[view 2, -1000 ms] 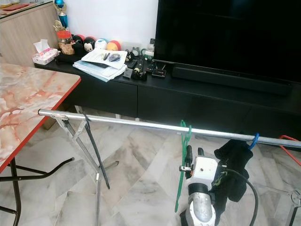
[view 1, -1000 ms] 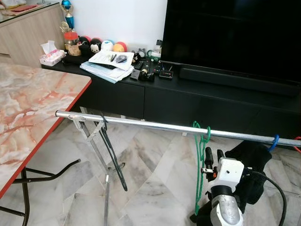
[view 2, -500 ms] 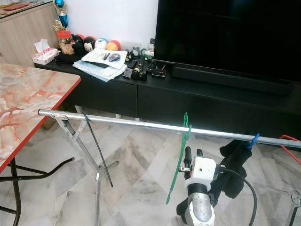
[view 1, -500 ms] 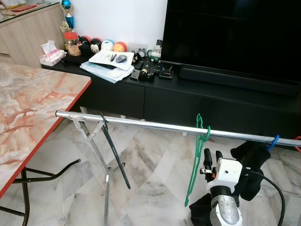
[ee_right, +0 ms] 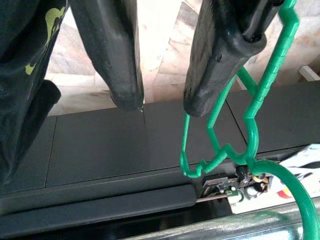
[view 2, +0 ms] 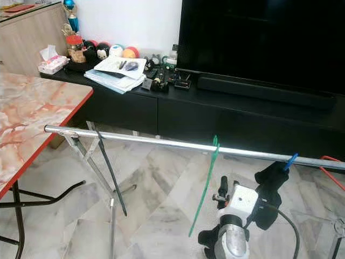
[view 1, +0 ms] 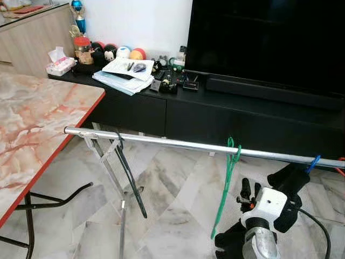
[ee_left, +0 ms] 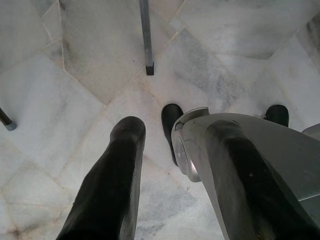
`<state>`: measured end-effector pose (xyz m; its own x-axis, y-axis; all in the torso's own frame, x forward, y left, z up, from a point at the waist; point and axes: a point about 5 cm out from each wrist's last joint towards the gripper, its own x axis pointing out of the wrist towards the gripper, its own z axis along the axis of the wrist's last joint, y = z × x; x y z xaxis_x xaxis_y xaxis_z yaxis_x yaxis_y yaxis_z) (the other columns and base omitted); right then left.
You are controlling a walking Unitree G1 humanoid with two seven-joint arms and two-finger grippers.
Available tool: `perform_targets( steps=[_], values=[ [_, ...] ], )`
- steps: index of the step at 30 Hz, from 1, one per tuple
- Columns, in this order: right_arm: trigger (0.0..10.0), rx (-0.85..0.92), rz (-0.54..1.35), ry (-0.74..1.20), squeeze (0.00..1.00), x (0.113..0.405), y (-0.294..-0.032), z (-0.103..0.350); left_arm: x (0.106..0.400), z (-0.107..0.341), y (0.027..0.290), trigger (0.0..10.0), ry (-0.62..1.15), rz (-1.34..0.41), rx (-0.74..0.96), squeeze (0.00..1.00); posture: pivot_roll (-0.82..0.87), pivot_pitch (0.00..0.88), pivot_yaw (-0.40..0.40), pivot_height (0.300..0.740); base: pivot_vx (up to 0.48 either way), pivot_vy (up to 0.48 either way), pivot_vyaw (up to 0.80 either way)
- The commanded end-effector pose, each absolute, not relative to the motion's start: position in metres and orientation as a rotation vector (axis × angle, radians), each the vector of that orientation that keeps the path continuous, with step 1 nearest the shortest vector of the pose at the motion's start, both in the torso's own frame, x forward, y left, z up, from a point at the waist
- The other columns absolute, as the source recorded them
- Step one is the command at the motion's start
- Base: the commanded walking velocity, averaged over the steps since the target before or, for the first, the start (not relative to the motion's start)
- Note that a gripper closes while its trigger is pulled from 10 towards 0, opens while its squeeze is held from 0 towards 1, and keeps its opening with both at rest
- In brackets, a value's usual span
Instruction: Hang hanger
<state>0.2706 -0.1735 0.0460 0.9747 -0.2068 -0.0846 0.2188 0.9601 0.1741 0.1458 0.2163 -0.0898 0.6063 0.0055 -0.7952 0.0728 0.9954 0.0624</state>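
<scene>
The green hanger (view 1: 227,181) hangs by its hook on the metal rail (view 1: 178,144), just above and in front of our right claw (view 1: 249,190). We judge it as thin plastic, light and a little springy, so it swings easily when touched. Its wavy frame is narrow, and we think the best place to take it is the neck just under the hook, where it is stiffest. On the smooth rail it can probably slide sideways with a small push.

In the right wrist view the two black fingers (ee_right: 122,60) stand apart and hold nothing; one finger lies in front of the green frame, and we cannot tell whether it touches it.

Compared with a half second ago, the right claw sits lower and further to its own right, away from the hanger. The lower end of the hanger points more to the left, so it swings free. One second ago it hung almost straight beside the claw.

On the far side of the right claw a dark garment (view 1: 288,183) hangs from a blue hanger (view 1: 313,161). Our left claw (ee_left: 145,150) points down at the marble floor (ee_left: 75,75), its fingers apart and empty.
</scene>
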Motion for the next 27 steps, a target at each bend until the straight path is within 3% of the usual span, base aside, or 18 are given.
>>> perform_targets(
  steps=[1, 11, 27],
  values=[
    [10.0, 0.196, -0.221, 0.086, 0.0, 0.2701, -0.1737, 0.0421, 0.1368, -0.0931, 0.2176, 10.0, 0.951, -0.054, 0.111, 0.0, 0.07, 0.044, -0.025, 0.74, 0.0, 0.0, 0.0],
    [10.0, 0.194, -0.205, 0.085, 0.0, 0.2723, -0.1725, 0.0422, 0.1382, -0.0926, 0.2171, 10.0, 0.945, -0.053, 0.106, 0.0, 0.08, 0.055, -0.031, 0.74, 0.0, 0.0, 0.0],
    [10.0, 0.186, -0.197, 0.085, 0.0, 0.2737, -0.1713, 0.0417, 0.1393, -0.0921, 0.218, 10.0, 0.943, -0.052, 0.104, 0.0, 0.08, 0.062, -0.028, 0.74, -0.232, 0.0, 0.0]
  ],
)
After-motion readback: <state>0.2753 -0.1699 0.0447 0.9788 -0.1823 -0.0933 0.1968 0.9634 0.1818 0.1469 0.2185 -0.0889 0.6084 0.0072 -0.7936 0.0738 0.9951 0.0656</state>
